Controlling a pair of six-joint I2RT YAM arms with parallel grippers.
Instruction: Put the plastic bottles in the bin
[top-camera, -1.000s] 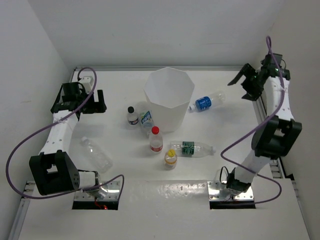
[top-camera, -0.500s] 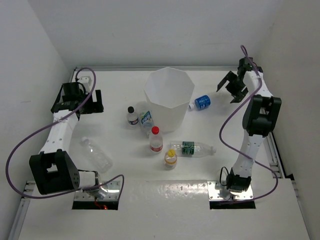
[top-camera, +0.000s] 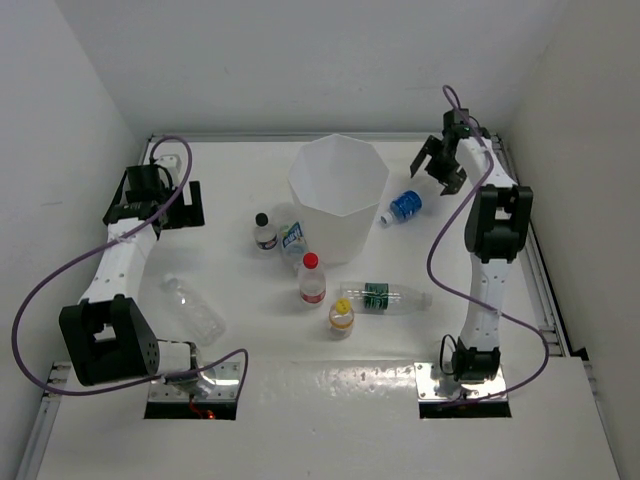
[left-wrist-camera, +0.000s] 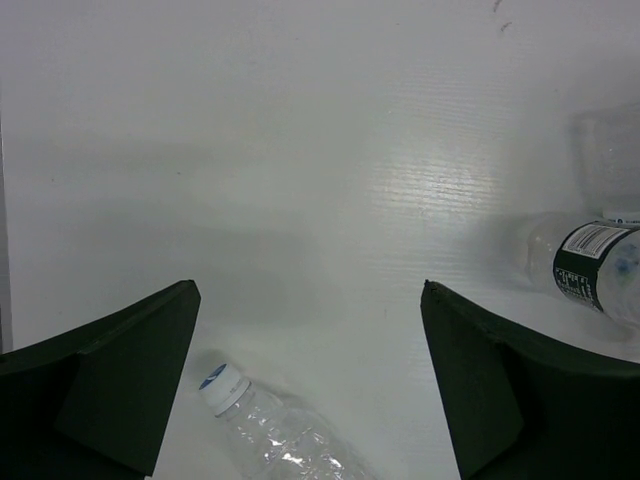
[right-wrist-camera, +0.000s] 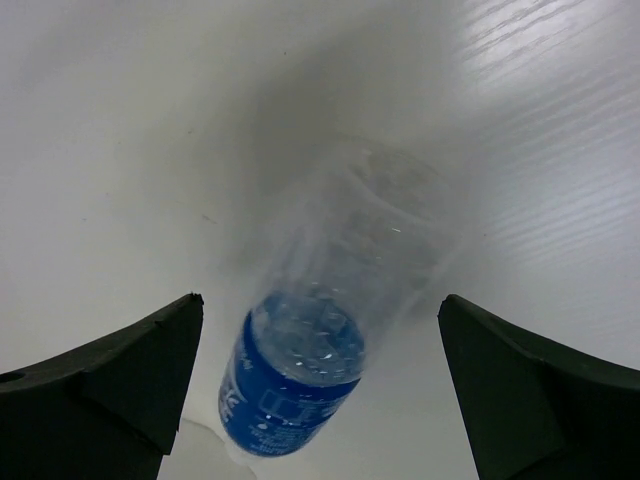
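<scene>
Because the small clear plastic bottle with the blue label (top-camera: 405, 205) lies on its side just right of the tall white translucent faceted bin (top-camera: 335, 225), your right arm is plainly the nearer one. The right fingers (right-wrist-camera: 120, 380) are spread wide and grip nothing. They hang above the bottle's clear base end, on the side away from the bin. The bottle's long axis runs from its cap, close to the bin wall, outward toward those fingers. In the wrist view it passes between them, slightly skewed, so I judge a close would cross the body, once you come down. Your left fingers (left-wrist-camera: 110, 370), also apart and empty, sit well left of the bin over the white tabletop (top-camera: 240, 170), with a plain clear bottle (left-wrist-camera: 280, 440) beneath them.
</scene>
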